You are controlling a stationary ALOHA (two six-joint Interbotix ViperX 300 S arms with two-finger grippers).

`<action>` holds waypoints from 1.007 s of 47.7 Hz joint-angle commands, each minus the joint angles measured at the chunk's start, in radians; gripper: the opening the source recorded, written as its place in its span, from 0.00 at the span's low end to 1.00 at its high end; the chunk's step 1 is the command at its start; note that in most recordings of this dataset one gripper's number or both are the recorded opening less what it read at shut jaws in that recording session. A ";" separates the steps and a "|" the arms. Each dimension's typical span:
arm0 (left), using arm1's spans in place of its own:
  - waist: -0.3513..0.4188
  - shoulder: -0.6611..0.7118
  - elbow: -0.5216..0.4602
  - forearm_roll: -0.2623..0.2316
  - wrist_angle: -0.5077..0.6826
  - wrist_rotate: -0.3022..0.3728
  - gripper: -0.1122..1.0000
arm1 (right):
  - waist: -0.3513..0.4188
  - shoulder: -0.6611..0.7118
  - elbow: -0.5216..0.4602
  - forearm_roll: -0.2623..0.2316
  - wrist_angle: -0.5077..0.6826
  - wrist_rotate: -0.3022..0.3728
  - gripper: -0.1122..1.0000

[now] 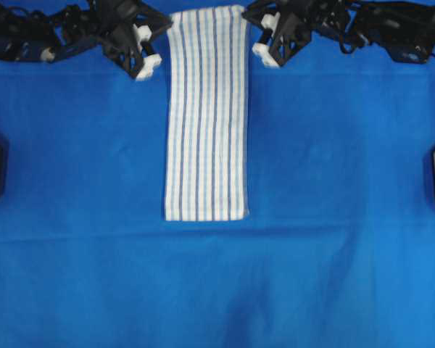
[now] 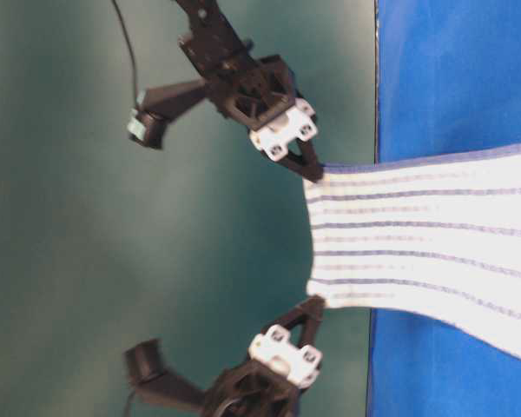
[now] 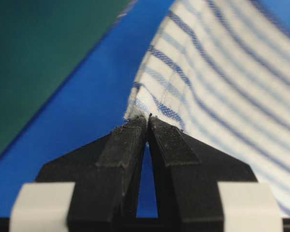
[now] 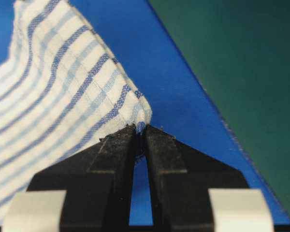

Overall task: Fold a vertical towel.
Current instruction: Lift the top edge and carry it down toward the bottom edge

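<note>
While one towel (image 1: 206, 116) lies lengthwise, two tools pinch its far corners.

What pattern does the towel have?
White towel with thin blue and darker lengthwise stripes and faint cross lines; clearest in the left wrist view.

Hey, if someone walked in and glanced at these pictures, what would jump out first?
The striped towel lies lengthwise down the middle of the big blue cloth. At its far end, the left pincer and right pincer each pinch a corner, lifting that edge off the table.
</note>
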 commanded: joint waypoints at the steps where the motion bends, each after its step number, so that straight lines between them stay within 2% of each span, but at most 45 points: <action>1: -0.051 -0.084 0.020 0.002 0.003 0.003 0.14 | 0.026 -0.075 0.014 -0.002 -0.005 -0.002 0.19; 14: -0.213 -0.176 0.107 0.000 0.008 -0.014 0.14 | 0.135 -0.167 0.112 0.000 -0.011 0.008 0.19; 25: -0.347 -0.178 0.123 0.002 0.077 -0.021 0.14 | 0.285 -0.187 0.158 0.011 0.008 0.017 0.19; 38: -0.508 -0.158 0.126 0.000 0.106 -0.032 0.14 | 0.454 -0.184 0.173 0.067 0.067 0.031 0.19; 48: -0.607 -0.129 0.129 0.002 0.112 -0.092 0.14 | 0.541 -0.156 0.172 0.107 0.078 0.048 0.19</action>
